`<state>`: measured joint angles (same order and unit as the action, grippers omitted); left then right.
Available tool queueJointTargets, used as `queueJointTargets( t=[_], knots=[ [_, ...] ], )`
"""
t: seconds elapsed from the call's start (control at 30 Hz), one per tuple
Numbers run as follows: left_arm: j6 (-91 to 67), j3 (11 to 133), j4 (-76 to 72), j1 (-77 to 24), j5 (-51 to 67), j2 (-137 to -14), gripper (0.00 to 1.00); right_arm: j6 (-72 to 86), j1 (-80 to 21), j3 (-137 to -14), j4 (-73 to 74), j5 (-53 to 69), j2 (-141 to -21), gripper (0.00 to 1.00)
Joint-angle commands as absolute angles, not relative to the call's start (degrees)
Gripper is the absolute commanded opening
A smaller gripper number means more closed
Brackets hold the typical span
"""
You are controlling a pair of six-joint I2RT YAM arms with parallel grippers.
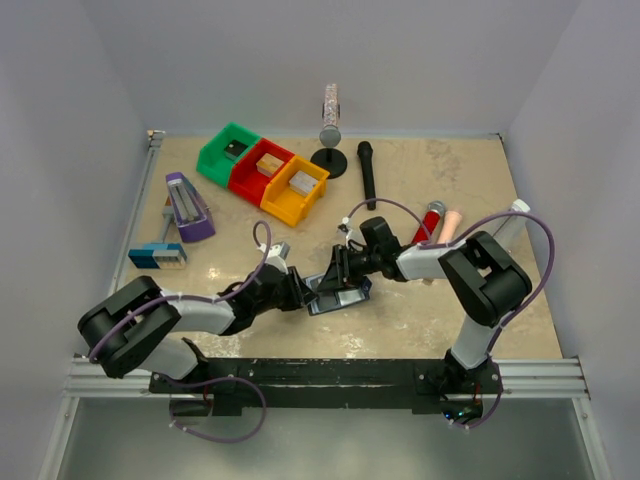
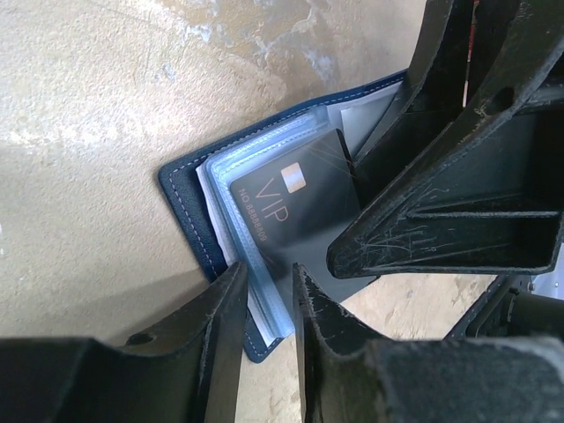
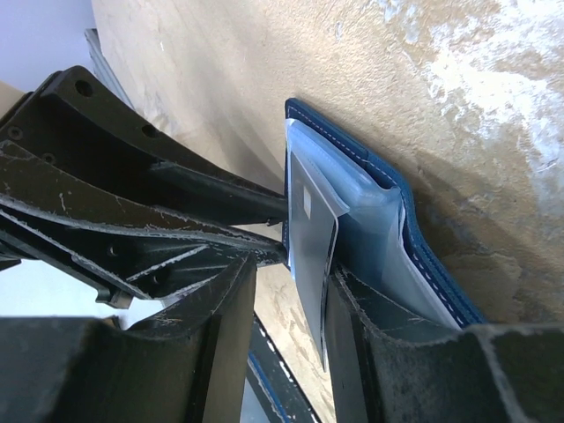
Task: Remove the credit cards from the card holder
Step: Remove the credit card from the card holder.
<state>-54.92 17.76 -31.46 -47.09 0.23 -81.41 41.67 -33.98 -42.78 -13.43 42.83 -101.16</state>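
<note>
The card holder point(image 1: 340, 297) lies open at mid-table, dark blue point(image 2: 181, 198) with clear blue-grey pockets. A black credit card point(image 2: 300, 211) marked VIP sticks halfway out of a pocket; other cards are hidden. My left gripper point(image 1: 308, 292) comes from the left, open point(image 2: 269, 278), its fingers straddling the pocket edge. My right gripper point(image 1: 345, 270) comes from the right, open point(image 3: 291, 273). The black card point(image 3: 313, 238) stands between its fingers, resting against the right one, beside the holder's blue rim point(image 3: 388, 176). The other finger is well apart. One right finger point(image 2: 423, 238) overlaps the card.
Green point(image 1: 230, 152), red point(image 1: 262, 170) and orange point(image 1: 295, 190) bins with small blocks stand at the back left. A purple stapler-like block point(image 1: 187, 207) and a blue-and-grey block point(image 1: 157, 256) lie left. A stand point(image 1: 330, 130), black microphone point(image 1: 367, 172) and red tube point(image 1: 430, 220) sit behind.
</note>
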Motion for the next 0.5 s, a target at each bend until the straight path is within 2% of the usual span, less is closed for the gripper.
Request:
queueJointTargets(
  t=[0.0, 0.1, 0.33, 0.47],
  knots=[
    [-54.58, 16.96, -31.03, -47.64, -1.41, -80.24, 0.3, 39.73, -34.98, -43.68, -10.46, 42.63, -99.05, 0.4],
    [-54.67, 16.96, -30.41, -47.55, -1.58, -80.33, 0.24, 39.38, -34.89, -43.77, -9.67, 42.36, -98.44, 0.39],
    [-55.11, 16.26, -29.27, -47.55, -2.46, -80.6, 0.0, 38.85, -34.89, -43.51, -8.44, 41.66, -96.95, 0.39],
    [-55.2, 16.08, -28.92, -47.55, -2.81, -80.68, 0.0, 38.76, -34.89, -43.33, -8.09, 41.48, -96.42, 0.38]
  ],
)
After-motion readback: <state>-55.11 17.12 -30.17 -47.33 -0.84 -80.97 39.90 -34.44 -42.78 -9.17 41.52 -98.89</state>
